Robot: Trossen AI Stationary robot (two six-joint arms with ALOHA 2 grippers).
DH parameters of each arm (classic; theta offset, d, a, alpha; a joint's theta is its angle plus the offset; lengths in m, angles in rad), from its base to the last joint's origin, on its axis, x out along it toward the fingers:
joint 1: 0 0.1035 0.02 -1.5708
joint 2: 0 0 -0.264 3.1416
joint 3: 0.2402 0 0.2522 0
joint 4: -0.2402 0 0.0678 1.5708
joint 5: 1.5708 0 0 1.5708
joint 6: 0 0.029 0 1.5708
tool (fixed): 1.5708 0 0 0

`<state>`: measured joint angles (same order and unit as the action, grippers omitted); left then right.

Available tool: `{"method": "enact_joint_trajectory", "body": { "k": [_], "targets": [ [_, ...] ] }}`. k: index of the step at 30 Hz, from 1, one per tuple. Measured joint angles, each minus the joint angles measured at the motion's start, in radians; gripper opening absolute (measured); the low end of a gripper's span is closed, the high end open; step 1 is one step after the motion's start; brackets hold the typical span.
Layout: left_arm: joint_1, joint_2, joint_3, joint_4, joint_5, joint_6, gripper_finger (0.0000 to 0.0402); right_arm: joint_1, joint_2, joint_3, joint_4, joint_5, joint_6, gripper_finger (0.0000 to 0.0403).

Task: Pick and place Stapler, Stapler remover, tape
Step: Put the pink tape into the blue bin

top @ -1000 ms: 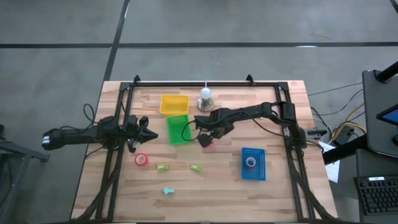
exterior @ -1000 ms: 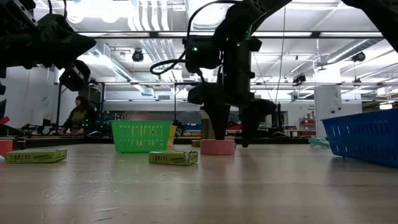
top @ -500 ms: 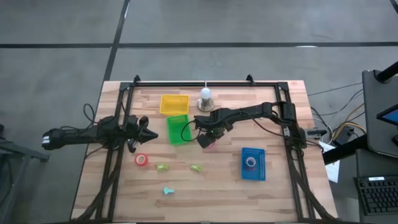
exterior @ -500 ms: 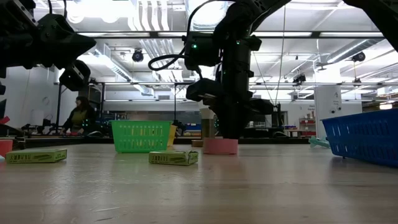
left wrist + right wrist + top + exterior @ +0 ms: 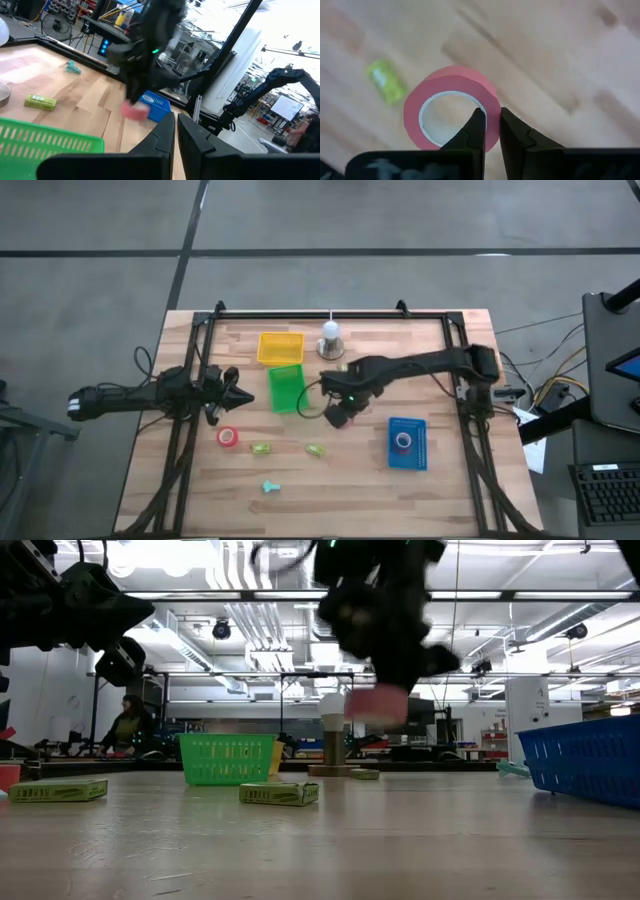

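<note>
Pale planked wood for the table (image 5: 440,480), matt, grain plain to see. Smooth pink tape roll (image 5: 451,106) with a paler inner face (paper core, by the look), nipped by matt black plastic fingers (image 5: 476,131). Latticed plastic for the green basket (image 5: 227,759) and blue tray (image 5: 588,760).

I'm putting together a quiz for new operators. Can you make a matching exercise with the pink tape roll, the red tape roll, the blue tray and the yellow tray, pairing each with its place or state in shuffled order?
1. pink tape roll
2. red tape roll
3. blue tray
4. yellow tray

a. lies on the table, on the left arm's side
b. empty
c. pinched in the right gripper, off the table
d. holds another tape roll

Pairs: 1-c, 2-a, 3-d, 4-b
</note>
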<state>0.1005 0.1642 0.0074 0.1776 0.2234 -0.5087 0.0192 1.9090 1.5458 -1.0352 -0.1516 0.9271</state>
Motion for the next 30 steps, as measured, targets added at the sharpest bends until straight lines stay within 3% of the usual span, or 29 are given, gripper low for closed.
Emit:
{"method": "enact_joint_trajectory", "body": {
  "k": [11,22,30],
  "targets": [
    [0.0,0.002,0.0,0.0,0.0,0.0,0.0023,0.247,-0.203,-0.024,-0.256,0.201,0.329,0.0028],
    [0.0,0.003,0.0,0.0,0.0,0.0,0.0023,0.486,-0.201,-0.117,-0.4,0.186,0.59,0.0029],
    [0.0,0.003,0.0,0.001,0.0,0.0,0.0023,0.556,-0.197,-0.237,-0.389,0.195,0.711,0.0029]
  ]
}}
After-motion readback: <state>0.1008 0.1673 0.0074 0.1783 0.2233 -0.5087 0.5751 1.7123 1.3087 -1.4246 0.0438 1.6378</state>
